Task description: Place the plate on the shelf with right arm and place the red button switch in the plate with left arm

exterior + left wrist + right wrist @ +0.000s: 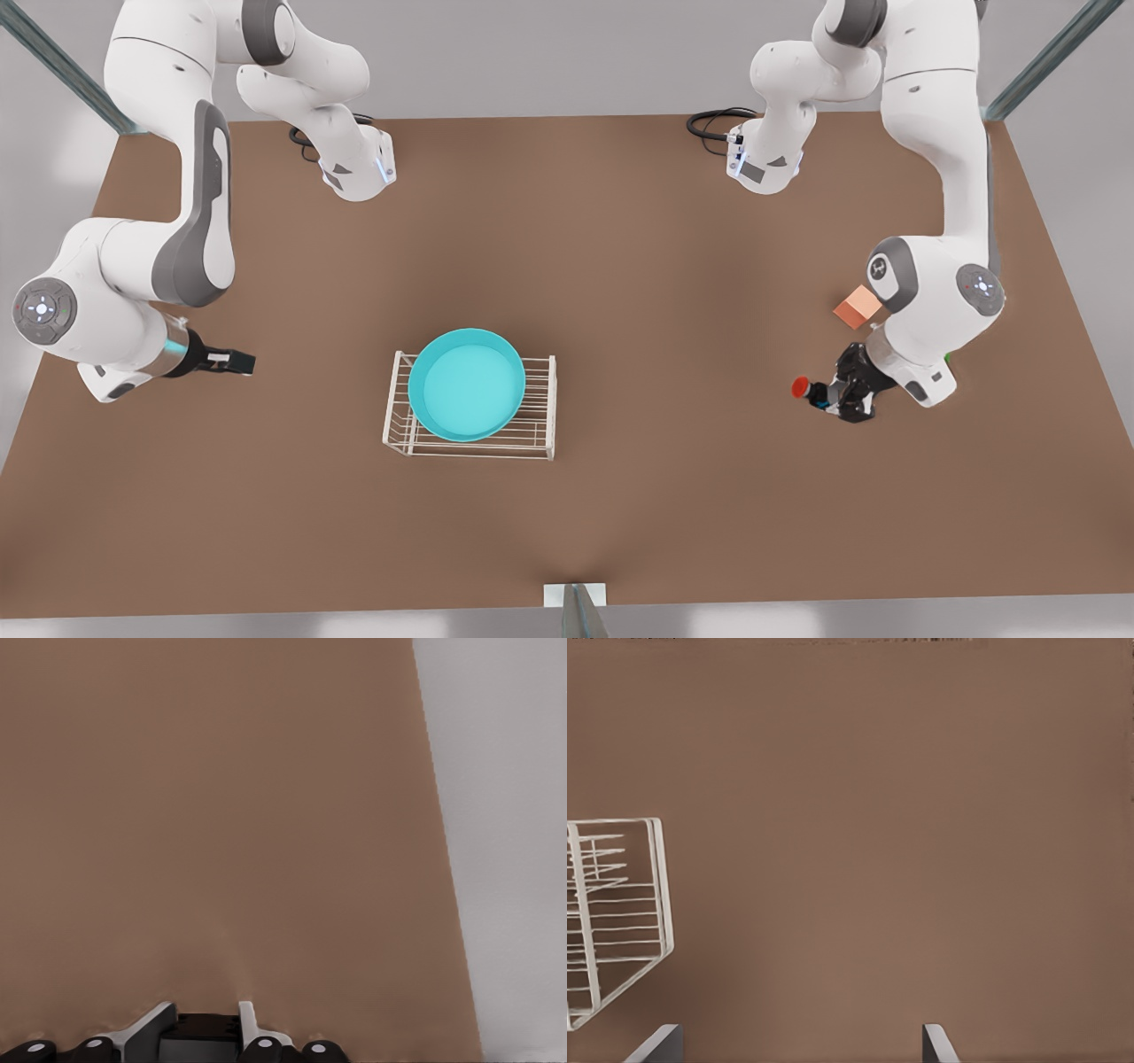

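Both grippers are hovering above the table [620,266]. Left gripper [833,396] is clamping the red button switch [808,389]; right gripper [232,361] is gaping beside the shelf [540,416], where the plate [467,385] is sitting.

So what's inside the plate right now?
Nothing: the plate, resting on the shelf, shows only its bare, paler inside. The red button switch is off at the front view's right, at the left gripper. The shelf bars beneath the plate are covered.

Two white jointed arms with grey covers

Right arm [133,266] and left arm [930,266] carry black claws, glowing joint discs, black cables.
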{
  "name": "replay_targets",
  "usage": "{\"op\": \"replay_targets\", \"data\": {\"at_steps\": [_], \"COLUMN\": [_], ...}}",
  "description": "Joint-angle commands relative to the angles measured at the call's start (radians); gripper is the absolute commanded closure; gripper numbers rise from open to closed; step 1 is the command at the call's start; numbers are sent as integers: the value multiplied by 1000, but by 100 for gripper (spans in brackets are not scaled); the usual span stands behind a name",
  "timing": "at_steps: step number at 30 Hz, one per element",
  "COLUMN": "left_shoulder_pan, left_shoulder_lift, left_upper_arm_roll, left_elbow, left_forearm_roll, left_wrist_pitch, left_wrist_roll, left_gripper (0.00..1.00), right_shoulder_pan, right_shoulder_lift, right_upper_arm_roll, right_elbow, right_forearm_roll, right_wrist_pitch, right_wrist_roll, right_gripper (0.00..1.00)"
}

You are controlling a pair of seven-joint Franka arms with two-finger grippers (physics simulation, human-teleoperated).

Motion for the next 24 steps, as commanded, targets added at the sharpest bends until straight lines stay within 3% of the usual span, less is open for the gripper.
{"op": "replay_targets", "data": {"at_steps": [1, 3, 6, 11, 12, 16, 19, 24], "left_shoulder_pan": [-6, -15, -109, -327, -359, -454, -506, -659], "left_shoulder_lift": [-1, 2, 30, 178, 275, 415, 499, 614], "left_upper_arm_roll": [-81, -169, -173, -181, -216, -213, -207, -83], "left_elbow": [49, 105, 193, 294, 391, 467, 555, 619], "left_forearm_roll": [-40, -35, -38, -6, 3, 32, 86, 103], "left_wrist_pitch": [-190, -190, -166, 207, 236, 541, 627, 741], "left_wrist_roll": [-466, -611, -727, -869, -886, -932, -935, -937], "left_gripper": [81, 81, 81, 81, 81, 81, 81, 76], "right_shoulder_pan": [1, 1, 2, 4, 4, 4, 4, 4], "right_shoulder_lift": [-1, 4, 12, 13, 13, 15, 15, 18], "right_upper_arm_roll": [0, 0, 0, 2, 2, 2, 2, 2], "right_elbow": [1, 1, 3, 3, 4, 3, 4, 4], "right_forearm_roll": [-1, -1, -3, -3, -3, -3, -3, -3], "right_wrist_pitch": [6, 6, 6, 6, 6, 6, 6, 6], "right_wrist_roll": [84, 84, 84, 84, 84, 84, 84, 84], "right_gripper": [0, 0, 0, 0, 0, 0, 0, 0]}}
